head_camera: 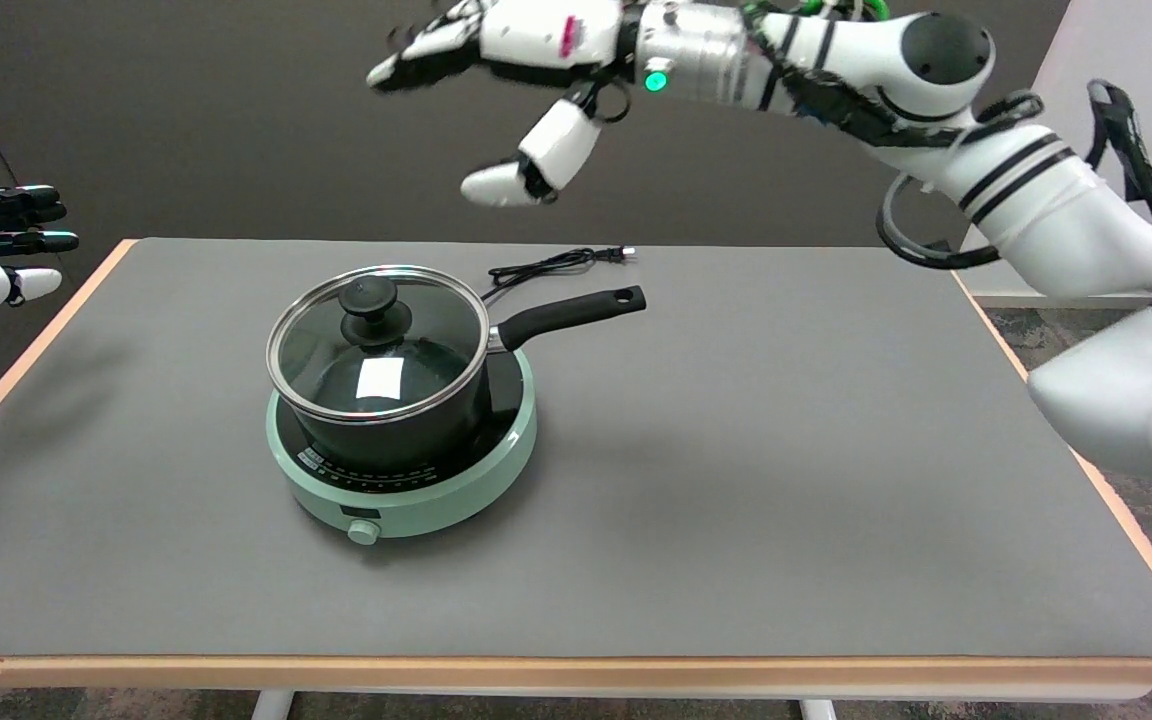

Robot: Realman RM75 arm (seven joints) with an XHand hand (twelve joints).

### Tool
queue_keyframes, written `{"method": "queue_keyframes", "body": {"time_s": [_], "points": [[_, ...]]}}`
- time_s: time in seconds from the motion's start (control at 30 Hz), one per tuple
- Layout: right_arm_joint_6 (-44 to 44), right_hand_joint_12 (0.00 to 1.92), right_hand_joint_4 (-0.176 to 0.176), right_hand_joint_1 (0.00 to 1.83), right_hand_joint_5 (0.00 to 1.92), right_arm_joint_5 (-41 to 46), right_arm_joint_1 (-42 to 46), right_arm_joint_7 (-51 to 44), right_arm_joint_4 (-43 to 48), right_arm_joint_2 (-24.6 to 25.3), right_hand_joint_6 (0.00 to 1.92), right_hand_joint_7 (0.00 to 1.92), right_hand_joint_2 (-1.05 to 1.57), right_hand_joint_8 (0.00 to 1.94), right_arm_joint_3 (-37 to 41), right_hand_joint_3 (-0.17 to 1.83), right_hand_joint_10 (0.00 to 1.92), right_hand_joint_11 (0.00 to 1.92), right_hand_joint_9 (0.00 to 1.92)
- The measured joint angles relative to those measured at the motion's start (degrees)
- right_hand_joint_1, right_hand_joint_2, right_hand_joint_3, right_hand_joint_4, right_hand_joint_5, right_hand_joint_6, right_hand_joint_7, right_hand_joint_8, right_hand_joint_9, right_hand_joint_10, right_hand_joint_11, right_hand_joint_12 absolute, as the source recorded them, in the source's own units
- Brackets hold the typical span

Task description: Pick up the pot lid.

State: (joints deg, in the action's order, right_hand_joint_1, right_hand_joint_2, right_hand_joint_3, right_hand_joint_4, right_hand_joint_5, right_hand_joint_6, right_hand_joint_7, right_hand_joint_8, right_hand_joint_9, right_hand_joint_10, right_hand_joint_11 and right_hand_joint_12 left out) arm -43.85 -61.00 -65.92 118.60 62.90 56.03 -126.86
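While the round glass pot lid (377, 345) with its steel rim sits closed on the black saucepan (406, 425), which stands on the pale green round induction hob (436, 490) left of the table's middle, the white-and-black right hand (511, 75) is held high in the air, up and to the right of it. Its fingers are spread apart and nothing is held in them. The lid's black round knob (371, 310) lies below and to the left of the fingertips, well apart from them, so a descent leftward is judged necessary. The saucepan's long black handle (571, 312) points right and away. The fingertips are blurred, and the hand's upper edge is cut off by the frame.
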Motion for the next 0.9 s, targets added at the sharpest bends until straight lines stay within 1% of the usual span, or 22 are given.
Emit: {"method": "queue_keyframes", "body": {"time_s": [0.07,0.13,0.37,0.43,0.67,0.7,0.77,0.8,0.9], "points": [[-1.67,0.35,0.013,0.57,0.36,-2.08,-1.05,1.53,0.23,0.85,0.19,0.43,0.59,0.2,-1.24,0.85,0.25,0.17,0.46],[-2.99,0.44,0.015,0.51,0.37,-3.82,-1.99,2.82,0.39,1.67,0.2,0.43,0.57,0.21,-2.44,0.97,0.31,0.13,0.43],[-5.32,0.44,0.021,0.54,0.37,-8.52,-4.54,6.15,0.7,4.7,0.22,0.43,0.58,0.21,-6.41,0.98,0.31,0.13,0.43],[-5.43,0.45,0.03,0.55,0.38,-9.42,-5.02,6.76,0.69,5.47,0.22,0.43,0.57,0.21,-7.21,0.97,0.32,0.14,0.44],[-4.31,0.45,0.04,0.58,0.36,-13.01,-6.34,8.22,-0.49,8.85,0.22,0.43,0.57,0.22,-9.49,0.98,0.33,0.15,0.44],[-3.96,0.39,0.041,0.63,0.37,-13.52,-6.48,8.36,-0.71,9.29,0.21,0.43,0.58,0.21,-9.74,0.91,0.29,0.18,0.47],[-2.92,0.45,0.045,0.6,0.35,-14.69,-6.78,8.63,-1.22,10.24,0.21,0.42,0.56,0.22,-10.21,0.98,0.33,0.16,0.45],[-2.42,0.45,0.047,0.61,0.35,-15.19,-6.88,8.73,-1.47,10.68,0.21,0.42,0.55,0.22,-10.4,0.98,0.33,0.16,0.45],[-0.52,0.45,0.066,0.64,0.35,-16.97,-6.97,9.0,-2.25,11.91,0.21,0.42,0.56,0.22,-10.9,0.98,0.34,0.16,0.45]]}}
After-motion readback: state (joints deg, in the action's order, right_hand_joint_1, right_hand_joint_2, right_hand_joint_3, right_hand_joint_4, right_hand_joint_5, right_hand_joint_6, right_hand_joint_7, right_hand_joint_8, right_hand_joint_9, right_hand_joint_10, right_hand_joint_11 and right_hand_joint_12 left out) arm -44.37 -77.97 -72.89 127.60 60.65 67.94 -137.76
